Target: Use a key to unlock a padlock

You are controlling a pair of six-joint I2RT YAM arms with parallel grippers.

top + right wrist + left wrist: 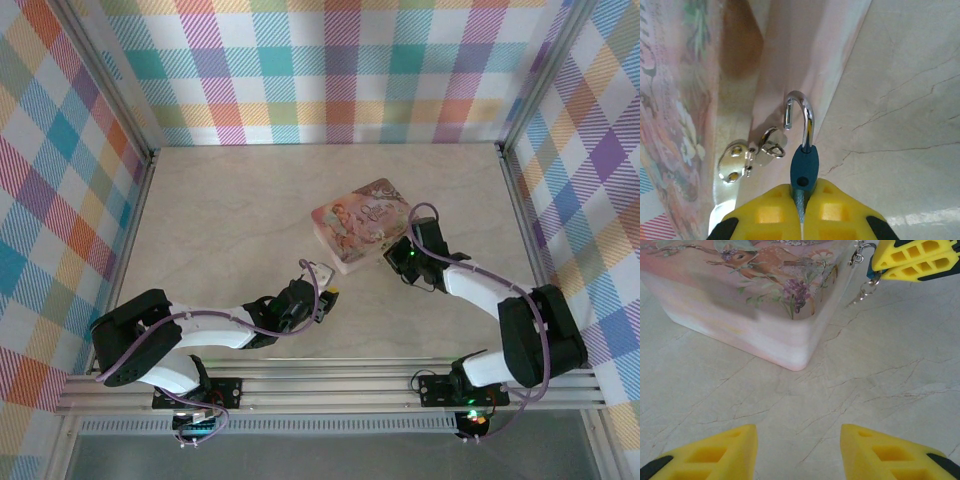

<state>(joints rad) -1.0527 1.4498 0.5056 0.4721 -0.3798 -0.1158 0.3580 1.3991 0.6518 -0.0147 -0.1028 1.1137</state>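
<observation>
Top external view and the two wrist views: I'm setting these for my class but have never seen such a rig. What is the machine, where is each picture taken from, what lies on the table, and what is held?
These are two white robot arms, left arm and right arm, bolted at the near edge of a pale marble-patterned table. The top view looks down from above and behind them; each wrist view rides on one arm, looking past its own yellow jaws. On the table lies a pink picture-printed box. The right arm's jaws are shut on a tiny blue padlock, its metal shackle standing open. The left arm's jaws stand open, holding nothing.
</observation>
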